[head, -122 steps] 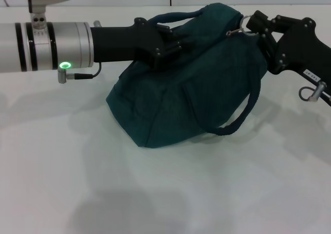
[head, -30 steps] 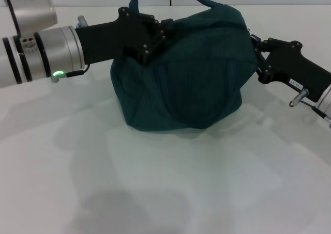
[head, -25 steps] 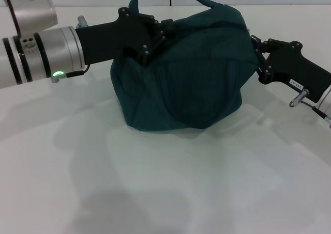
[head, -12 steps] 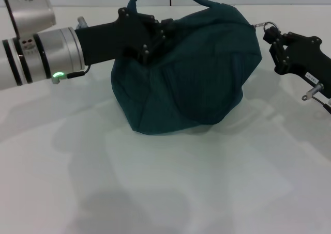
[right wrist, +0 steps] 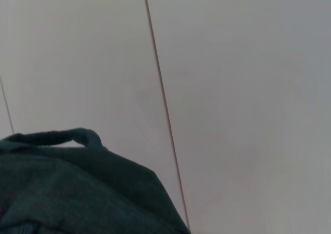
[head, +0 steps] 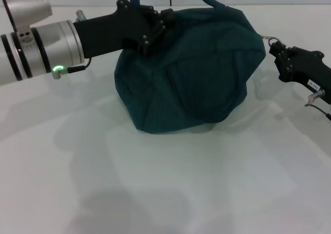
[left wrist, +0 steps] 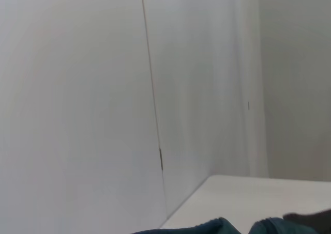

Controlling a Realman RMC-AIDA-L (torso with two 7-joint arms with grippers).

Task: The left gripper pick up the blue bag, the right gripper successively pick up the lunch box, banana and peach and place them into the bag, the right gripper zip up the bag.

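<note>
Ring zip pull (head: 269,39) sits at my right gripper (head: 276,50) fingers' tips, bagward; grip unreadable. Left gripper (head: 161,23) clenched on blue bag (head: 191,74) top.

Setting: robot test bench, laboratory-type room. Evidence: smooth matte white tabletop (head: 155,192) running to its far edge; plain white panelled wall (left wrist: 77,89) behind, split by a thin dark vertical seam (right wrist: 163,99).

white table (head: 165,192); pale seamed wall (left wrist: 77,89).
</note>
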